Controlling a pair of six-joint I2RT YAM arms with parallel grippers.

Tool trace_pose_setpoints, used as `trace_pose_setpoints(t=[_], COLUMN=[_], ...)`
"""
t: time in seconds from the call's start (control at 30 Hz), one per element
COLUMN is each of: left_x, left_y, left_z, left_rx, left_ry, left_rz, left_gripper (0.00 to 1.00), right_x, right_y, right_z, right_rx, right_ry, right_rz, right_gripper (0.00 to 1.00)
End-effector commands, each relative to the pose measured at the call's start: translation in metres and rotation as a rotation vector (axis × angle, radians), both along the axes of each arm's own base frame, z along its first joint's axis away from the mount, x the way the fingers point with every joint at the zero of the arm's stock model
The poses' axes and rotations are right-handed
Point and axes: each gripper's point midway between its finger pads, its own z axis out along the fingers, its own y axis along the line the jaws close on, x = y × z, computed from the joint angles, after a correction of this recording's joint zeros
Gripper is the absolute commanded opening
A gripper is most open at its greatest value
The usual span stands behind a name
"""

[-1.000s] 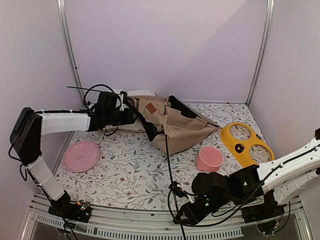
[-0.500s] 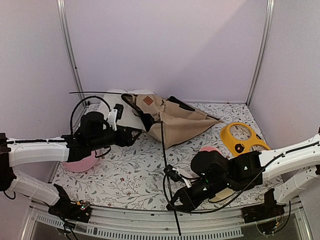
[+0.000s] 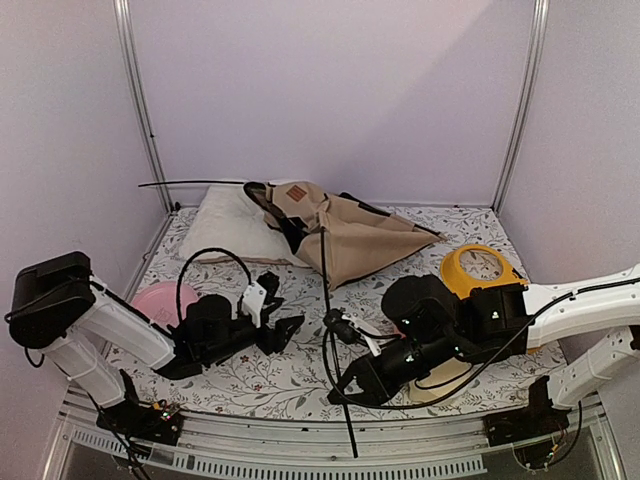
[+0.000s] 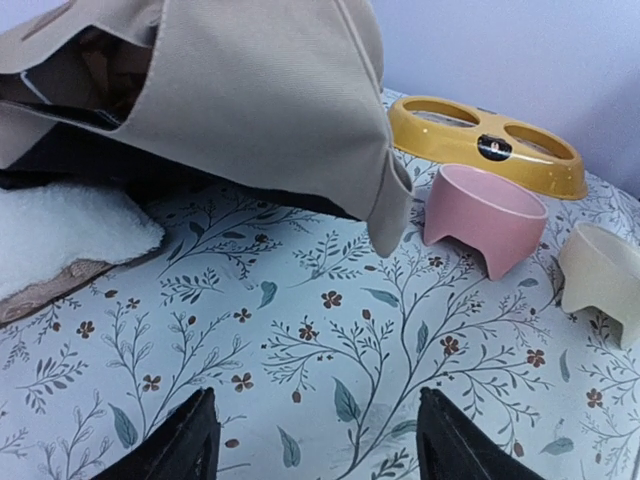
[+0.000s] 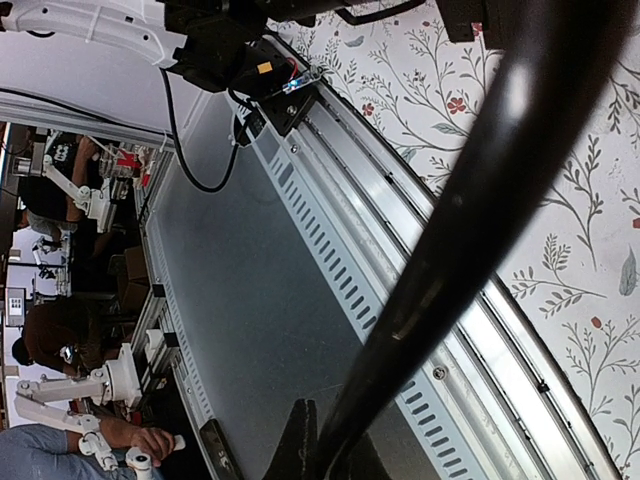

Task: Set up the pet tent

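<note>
Tan pet tent [image 3: 365,245] (collapsed) covers part of the cushion [image 3: 232,226].

A fat, blurry black pole [image 5: 470,200] is seen cutting from upper right down to bottom centre, where it's pinched by the right gripper [image 5: 322,448]. Behind it, a floral table cover [image 5: 590,290] at the right is edged by a slotted metal rail [image 5: 350,250].

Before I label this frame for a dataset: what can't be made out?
Tent doorway: top view, lost in folded fabric.
Pink bowl: top view, behind right arm.
Pole: right wrist view, blurred, cut off by edges.
Plate: top view, partly under left arm.
</note>
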Motion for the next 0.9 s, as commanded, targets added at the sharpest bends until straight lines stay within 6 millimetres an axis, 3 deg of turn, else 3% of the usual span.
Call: trace_pose_setpoints(t=[0.0,0.37,0.87], left_x=[0.007,0.018,0.025], left_y=[-0.023,-0.051,-0.07], left_z=[0.034,0.031,0.025], left_rx=[-0.061,-0.073,-0.053], left_ry=[-0.192,-0.23,-0.237], left_rz=[0.006,-0.007,-0.019], left_gripper=[0.68,0.66,0.58], right_x=[0.016,0.02,0.025], right_y=[0.007,0.007,0.009], right_z=[0.022,0.031,0.036], right_rx=[0.05,0.05,0.055], right_ry=[-0.078,-0.088,-0.096], right_rz=[-0.01,-0.024,-0.042], right_gripper=[0.0,0.0,0.0])
